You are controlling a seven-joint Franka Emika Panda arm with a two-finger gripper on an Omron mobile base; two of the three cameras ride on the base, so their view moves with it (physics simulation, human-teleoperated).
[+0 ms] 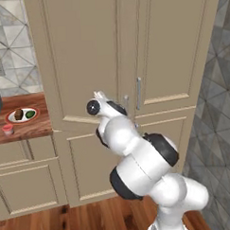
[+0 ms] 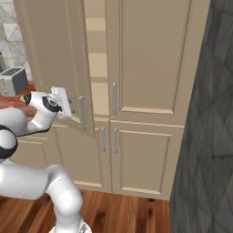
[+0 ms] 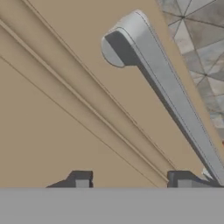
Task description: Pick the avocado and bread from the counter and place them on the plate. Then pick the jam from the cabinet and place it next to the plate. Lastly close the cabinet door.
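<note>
The plate sits on the counter at the left, with the brown bread and the green avocado on it. The small red jam stands on the counter just in front of the plate. The cabinet door hangs partly open, showing shelves behind it. My gripper is up against the door's outer face beside its silver handle. In the hand view the fingertips stand apart, with only the door panel between them and the handle's end by the right tip.
A toaster stands on the counter at the left. The right upper door is shut, as are the short lower doors. A grey tiled wall bounds the right side. Wood floor lies below.
</note>
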